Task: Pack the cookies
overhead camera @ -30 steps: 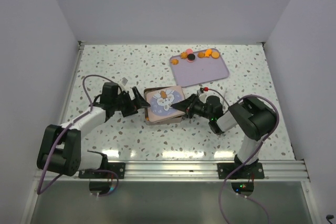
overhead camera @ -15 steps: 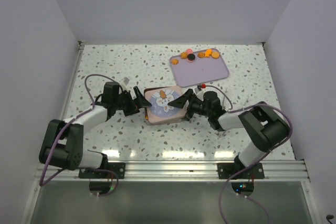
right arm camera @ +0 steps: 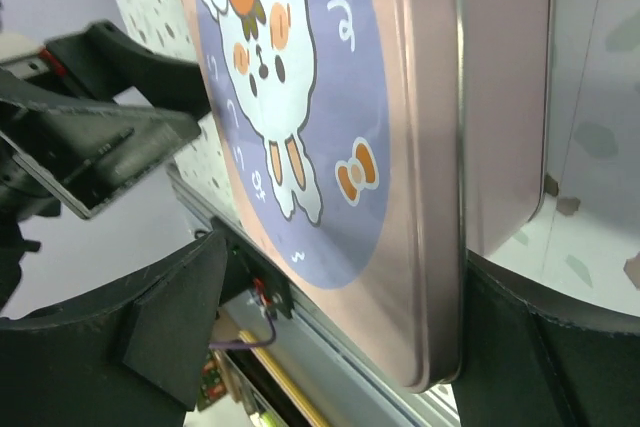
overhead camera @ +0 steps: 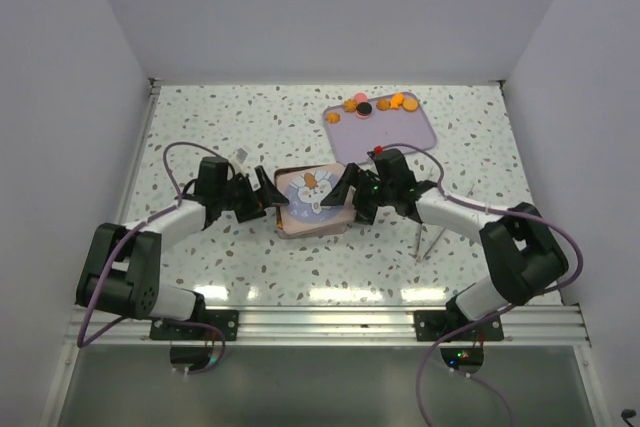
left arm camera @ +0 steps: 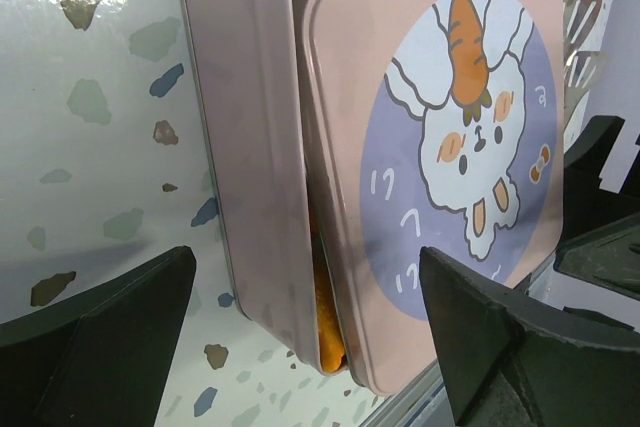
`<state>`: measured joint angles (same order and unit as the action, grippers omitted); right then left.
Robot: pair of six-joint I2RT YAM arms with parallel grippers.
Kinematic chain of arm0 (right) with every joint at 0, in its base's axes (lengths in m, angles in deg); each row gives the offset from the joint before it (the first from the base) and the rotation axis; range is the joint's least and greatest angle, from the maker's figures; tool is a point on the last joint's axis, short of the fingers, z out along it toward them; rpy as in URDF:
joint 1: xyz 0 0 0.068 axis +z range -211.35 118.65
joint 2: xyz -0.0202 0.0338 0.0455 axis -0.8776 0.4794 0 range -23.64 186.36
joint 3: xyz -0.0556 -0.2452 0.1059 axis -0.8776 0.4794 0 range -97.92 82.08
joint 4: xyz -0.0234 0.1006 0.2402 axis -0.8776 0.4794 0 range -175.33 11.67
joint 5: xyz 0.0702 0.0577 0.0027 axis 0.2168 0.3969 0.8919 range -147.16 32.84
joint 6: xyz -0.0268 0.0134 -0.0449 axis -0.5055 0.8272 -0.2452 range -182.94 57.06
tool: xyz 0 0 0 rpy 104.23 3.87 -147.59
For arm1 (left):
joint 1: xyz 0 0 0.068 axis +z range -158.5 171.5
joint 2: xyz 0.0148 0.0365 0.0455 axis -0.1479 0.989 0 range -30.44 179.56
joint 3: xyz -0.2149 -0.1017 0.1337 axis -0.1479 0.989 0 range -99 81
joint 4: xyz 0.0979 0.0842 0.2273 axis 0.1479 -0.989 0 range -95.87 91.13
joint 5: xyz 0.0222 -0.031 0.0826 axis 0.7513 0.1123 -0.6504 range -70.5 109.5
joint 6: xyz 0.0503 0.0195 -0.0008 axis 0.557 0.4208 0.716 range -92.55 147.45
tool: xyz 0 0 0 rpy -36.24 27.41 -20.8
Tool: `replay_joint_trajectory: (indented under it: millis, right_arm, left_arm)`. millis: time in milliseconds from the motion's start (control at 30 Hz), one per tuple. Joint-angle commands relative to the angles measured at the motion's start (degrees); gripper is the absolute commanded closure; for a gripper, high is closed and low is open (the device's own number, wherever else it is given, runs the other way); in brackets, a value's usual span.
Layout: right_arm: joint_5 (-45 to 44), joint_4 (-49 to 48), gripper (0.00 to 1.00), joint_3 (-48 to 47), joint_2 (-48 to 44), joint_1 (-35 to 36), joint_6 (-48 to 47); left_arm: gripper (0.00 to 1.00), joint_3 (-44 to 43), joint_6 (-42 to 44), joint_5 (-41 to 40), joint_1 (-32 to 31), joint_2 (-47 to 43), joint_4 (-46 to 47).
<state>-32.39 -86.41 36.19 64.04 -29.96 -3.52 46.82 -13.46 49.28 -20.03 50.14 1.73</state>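
Peeking under the lid (left arm camera: 440,147), seemingly orange cookies (left arm camera: 326,302), in left-wrist and top views.

Both arms extend low and inward, wrists facing each other. Left gripper (overhead camera: 266,194): jaws wide apart. Right gripper (overhead camera: 352,196): jaws spread apart.

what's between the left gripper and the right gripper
The pink tin with its bunny lid lying askew on top; the top view shows it.
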Motion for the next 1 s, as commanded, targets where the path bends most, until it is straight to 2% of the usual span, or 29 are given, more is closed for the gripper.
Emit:
replay_joint_trajectory:
  millis: [0,300,567,967]
  right_arm:
    - [-2.54,12.06,0.17,-1.66,-1.46,0.16,-5.01]
    - [-3.94,19.18,0.18,-3.85,-1.81,0.16,-8.44]
    - [-7.28,32.36,0.16,-13.69,-1.37,0.16,-14.41]
    - [-8.6,36.15,0.15,-14.41,-3.74,-0.2,-15.91]
  left_arm:
    - [0.01,-0.81,1.62,-0.16,0.46,0.11,2.56]
    - [0.01,-0.54,1.36,-0.51,0.46,-0.24,2.65]
    - [0.01,-1.33,1.27,-1.21,0.54,-0.07,2.39]
    - [0.01,-1.77,1.0,-1.57,0.46,0.28,2.3]
